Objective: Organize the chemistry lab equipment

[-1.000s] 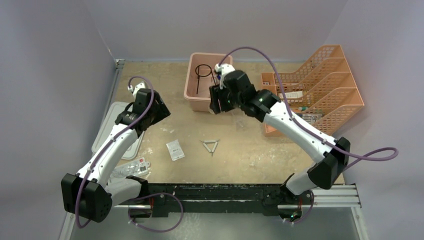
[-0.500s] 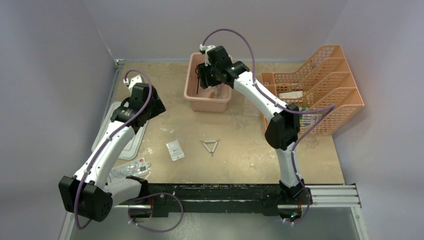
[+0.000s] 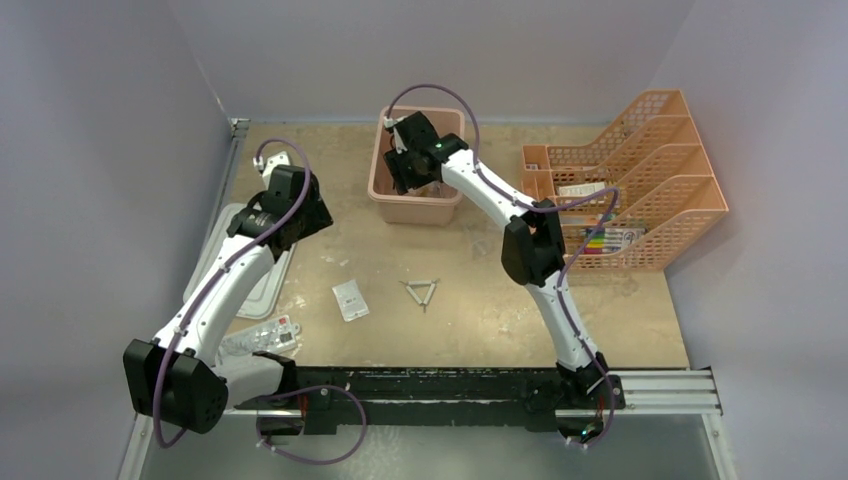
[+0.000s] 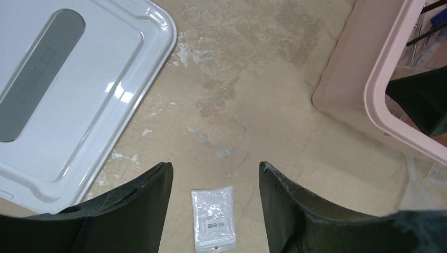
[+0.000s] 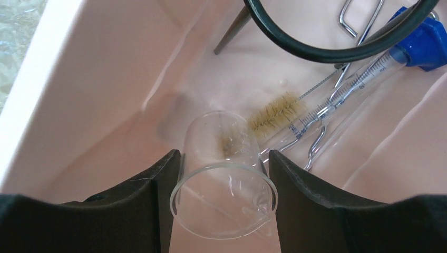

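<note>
My right gripper (image 3: 405, 168) is down inside the pink tub (image 3: 384, 196). In the right wrist view its fingers (image 5: 224, 158) are shut on a clear glass beaker (image 5: 224, 176) that lies tilted, mouth toward the camera. Past the beaker lie a bristle brush (image 5: 277, 116), a clear graduated tube with a blue end (image 5: 421, 39), metal tongs (image 5: 358, 21) and the black wire ring (image 5: 337, 45). My left gripper (image 3: 303, 215) is open and empty above the table. A small white packet (image 4: 213, 219) lies below its fingers and also shows in the top view (image 3: 350, 299). A wire triangle (image 3: 421, 292) lies mid-table.
The white lid (image 4: 68, 89) lies flat at the left, also in the top view (image 3: 226, 228). The tub's rim (image 4: 379, 100) is to the left gripper's right. Orange mesh racks (image 3: 640, 190) stand at the right. More packets (image 3: 265, 335) lie near the left arm's base.
My right arm has swung left and down into the pink tub with the beaker. My left gripper has shifted only slightly.
</note>
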Robot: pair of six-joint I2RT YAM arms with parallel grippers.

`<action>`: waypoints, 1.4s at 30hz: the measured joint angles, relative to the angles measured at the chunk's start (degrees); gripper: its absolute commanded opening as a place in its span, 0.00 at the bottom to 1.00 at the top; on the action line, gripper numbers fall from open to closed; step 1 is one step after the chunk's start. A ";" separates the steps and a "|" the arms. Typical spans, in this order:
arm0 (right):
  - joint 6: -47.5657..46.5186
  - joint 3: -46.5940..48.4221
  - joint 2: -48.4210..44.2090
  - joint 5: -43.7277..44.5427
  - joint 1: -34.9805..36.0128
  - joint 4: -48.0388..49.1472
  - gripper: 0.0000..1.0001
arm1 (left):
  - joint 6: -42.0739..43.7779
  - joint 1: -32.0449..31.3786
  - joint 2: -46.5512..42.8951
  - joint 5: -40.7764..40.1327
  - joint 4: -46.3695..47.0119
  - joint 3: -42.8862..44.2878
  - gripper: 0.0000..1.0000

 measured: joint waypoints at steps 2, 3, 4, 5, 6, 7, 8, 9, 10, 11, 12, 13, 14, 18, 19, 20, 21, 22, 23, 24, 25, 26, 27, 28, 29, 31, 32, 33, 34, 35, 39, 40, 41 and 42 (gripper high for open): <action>-0.31 1.07 1.03 0.81 0.09 -0.28 0.49 | 0.00 0.00 0.39 0.24 -0.04 0.00 0.60; -0.44 1.46 1.46 1.33 0.22 -0.39 0.49 | 0.00 0.00 0.55 0.33 -0.09 0.00 0.60; -0.52 1.60 1.86 1.51 0.33 -0.44 0.49 | -0.02 0.00 0.66 0.44 -0.13 0.00 0.60; -0.70 1.64 2.21 1.77 0.46 -0.37 0.50 | 0.00 0.00 0.70 0.52 -0.15 0.00 0.60; -0.79 1.77 2.80 2.25 0.61 -0.37 0.50 | 0.00 0.00 0.70 0.57 -0.17 0.00 0.60; -0.87 2.05 3.32 2.49 0.72 -0.35 0.50 | 0.00 0.00 0.70 0.59 -0.15 0.00 0.60; -0.96 2.29 4.02 2.67 0.81 -0.26 0.51 | -0.02 0.00 0.70 0.61 -0.15 0.00 0.60; -1.07 2.36 4.48 2.69 0.87 -0.09 0.51 | 0.00 0.02 0.70 0.61 -0.20 0.00 0.60; -1.20 2.58 5.07 2.71 0.94 0.09 0.51 | 0.00 0.02 0.70 0.63 -0.17 0.00 0.60; -1.36 2.75 5.64 2.69 0.94 0.28 0.52 | -0.02 0.02 0.70 0.63 -0.17 0.00 0.60; -1.51 3.19 6.19 2.67 0.94 0.37 0.52 | 0.00 0.02 0.70 0.63 -0.20 0.00 0.60; -1.64 3.56 6.73 2.69 0.98 0.48 0.53 | 0.00 0.04 0.70 0.66 -0.20 0.00 0.60; -1.84 4.39 7.54 2.69 1.09 0.46 0.53 | 0.00 0.07 0.70 0.66 -0.20 0.00 0.60; -2.45 6.78 8.92 2.71 1.14 0.70 0.59 | 0.00 0.17 0.70 0.66 -0.20 0.00 0.60; -2.56 6.80 8.94 2.73 1.14 0.63 0.62 | 0.02 0.22 0.70 0.66 -0.22 0.00 0.60; -2.64 6.80 8.94 2.71 1.14 0.55 0.65 | 0.02 0.22 0.70 0.63 -0.22 0.00 0.60; -2.71 6.80 8.94 2.69 1.14 0.55 0.69 | 0.00 0.22 0.70 0.66 -0.22 0.00 0.60; -2.78 6.80 8.94 2.67 1.16 0.57 0.72 | 0.02 0.22 0.70 0.66 -0.22 0.00 0.60; -2.82 6.80 8.94 2.67 1.16 0.63 0.74 | 0.02 0.22 0.70 0.66 -0.22 0.00 0.60; -2.75 6.80 8.94 2.62 1.14 0.68 0.75 | 0.02 0.22 0.70 0.66 -0.22 0.00 0.60; -2.78 6.80 8.92 2.54 1.09 0.90 0.76 | 0.02 0.22 0.70 0.66 -0.22 0.00 0.60; -2.71 6.80 8.90 2.43 1.05 1.20 0.77 | 0.02 0.22 0.70 0.66 -0.22 0.00 0.60; -2.67 6.80 8.81 2.27 1.03 1.36 0.77 | 0.02 0.22 0.70 0.66 -0.22 0.00 0.60; -2.60 6.80 8.72 1.99 1.01 1.49 0.77 | 0.02 0.22 0.72 0.66 -0.22 0.02 0.60; -2.56 6.80 8.52 1.53 1.03 1.62 0.78 | 0.04 0.22 0.72 0.66 -0.24 0.09 0.60; -2.29 6.80 8.07 0.90 1.09 1.77 0.78 | 0.11 0.22 0.74 0.66 -0.28 0.20 0.60; -2.12 6.80 7.69 0.61 1.14 1.77 0.78 | 0.15 0.22 0.74 0.66 -0.28 0.28 0.60; -1.81 6.80 7.19 0.22 1.14 1.79 0.78 | 0.15 0.22 0.74 0.66 -0.26 0.31 0.60; -1.64 6.80 6.60 -0.24 1.14 1.77 0.78 | 0.15 0.22 0.74 0.66 -0.26 0.33 0.60; -1.44 6.80 5.86 -0.44 1.16 1.79 0.78 | 0.15 0.22 0.74 0.68 -0.26 0.33 0.60; -0.61 6.80 2.25 -0.79 1.18 1.84 0.78 | 0.15 0.22 0.74 0.70 -0.26 0.35 0.60; -0.35 6.80 1.22 -0.90 1.18 1.86 0.78 | 0.15 0.22 0.74 0.72 -0.26 0.35 0.60; -0.22 6.80 0.11 -0.98 1.18 1.90 0.78 | 0.15 0.22 0.74 0.74 -0.26 0.37 0.60; -0.02 6.80 -0.98 -1.05 1.18 1.99 0.78 | 0.15 0.22 0.74 0.81 -0.26 0.37 0.60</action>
